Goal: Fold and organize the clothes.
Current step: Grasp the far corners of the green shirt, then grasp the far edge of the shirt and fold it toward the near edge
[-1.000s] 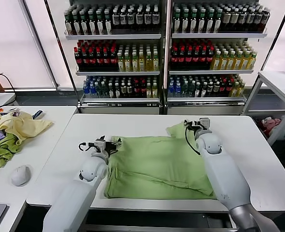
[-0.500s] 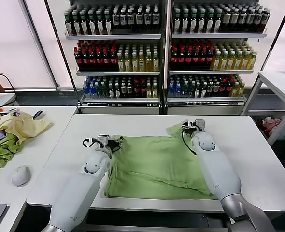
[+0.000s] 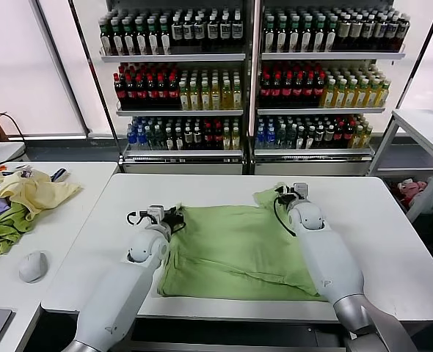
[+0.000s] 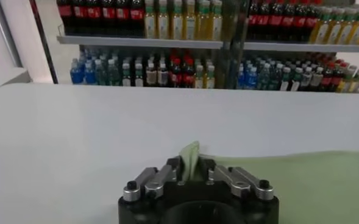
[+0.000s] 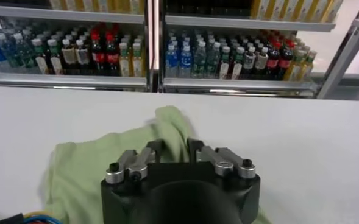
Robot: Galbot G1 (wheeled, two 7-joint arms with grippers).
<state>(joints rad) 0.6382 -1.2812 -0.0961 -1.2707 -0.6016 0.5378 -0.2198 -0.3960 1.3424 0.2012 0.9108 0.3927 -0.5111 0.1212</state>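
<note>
The light green polo shirt (image 3: 235,249) lies spread on the white table (image 3: 363,213), plain side up; its print and collar are hidden. My left gripper (image 3: 174,216) is at the shirt's far left corner, closing on a raised fold of the green cloth (image 4: 191,159). My right gripper (image 3: 284,192) is at the far right corner, where a sleeve bunches up, and is closing on a ridge of the cloth (image 5: 174,131). Both are just above the tabletop.
A pale yellow garment (image 3: 33,192), a darker olive cloth (image 3: 4,227) and a computer mouse (image 3: 31,265) lie on the neighbouring table at the left. Shelves of bottles (image 3: 202,81) stand behind the table. A white frame table (image 3: 422,132) is at the right.
Both grippers have moved down onto the shirt and are closing on the cloth. The shirt's far edge has bunched slightly.
</note>
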